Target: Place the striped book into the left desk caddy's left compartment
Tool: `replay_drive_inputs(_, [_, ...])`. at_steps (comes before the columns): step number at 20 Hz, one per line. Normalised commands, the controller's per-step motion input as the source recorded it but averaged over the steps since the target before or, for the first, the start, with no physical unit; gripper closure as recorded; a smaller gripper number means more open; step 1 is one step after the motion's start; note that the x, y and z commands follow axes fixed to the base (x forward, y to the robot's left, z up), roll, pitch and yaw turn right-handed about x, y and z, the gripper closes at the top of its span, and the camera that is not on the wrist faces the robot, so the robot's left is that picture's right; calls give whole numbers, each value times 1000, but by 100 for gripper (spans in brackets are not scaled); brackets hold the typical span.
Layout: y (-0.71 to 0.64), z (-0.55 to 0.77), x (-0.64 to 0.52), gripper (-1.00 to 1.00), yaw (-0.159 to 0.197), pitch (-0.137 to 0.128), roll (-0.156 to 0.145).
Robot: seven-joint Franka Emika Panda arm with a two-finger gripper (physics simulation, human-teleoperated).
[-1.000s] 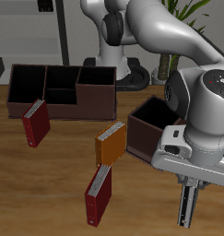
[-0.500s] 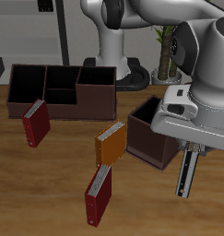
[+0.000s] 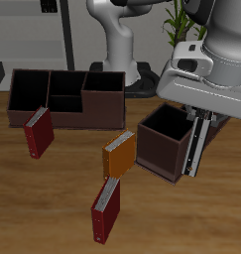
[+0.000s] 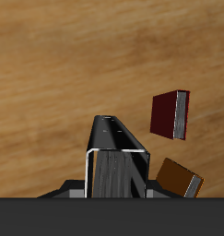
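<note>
My gripper [image 3: 199, 117] is shut on the striped book [image 3: 195, 146], a thin dark-and-white book that hangs upright below it, lifted off the table. The book is just beside the outer wall of the left desk caddy [image 3: 162, 142], a dark brown open box, and reaches down to about the height of its rim. The wrist view shows the book's dark cover and pale edge [image 4: 113, 164] end-on, above bare wood. The caddy's compartments are open at the top. I cannot see a divider inside it.
An orange book [image 3: 118, 154] stands beside the left caddy. One red book [image 3: 105, 208] stands near the table's front edge, another [image 3: 38, 133] in front of the long dark caddy [image 3: 64, 96] at the back. The wrist view shows a red book [image 4: 170, 115] and the orange book [image 4: 181, 177].
My gripper has risen with the striped book and moved back from the table's front edge, until the book hangs beside the left caddy. The other books have not moved.
</note>
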Motion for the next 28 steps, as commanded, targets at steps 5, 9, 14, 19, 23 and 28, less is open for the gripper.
replay_drive_inputs(5, [-146,385,-320,100,25,-54,-20])
replay_drive_inputs(9, [-181,268,-305,100,-2,-50,-33])
replay_drive_inputs(14, [-19,132,-423,100,26,-51,-10])
replay_drive_inputs(19, [-227,198,-322,100,-58,-14,-13])
replay_drive_inputs(23, [-316,185,-346,100,-74,8,-16])
replay_drive_inputs(28, [-175,119,-404,100,7,-5,5])
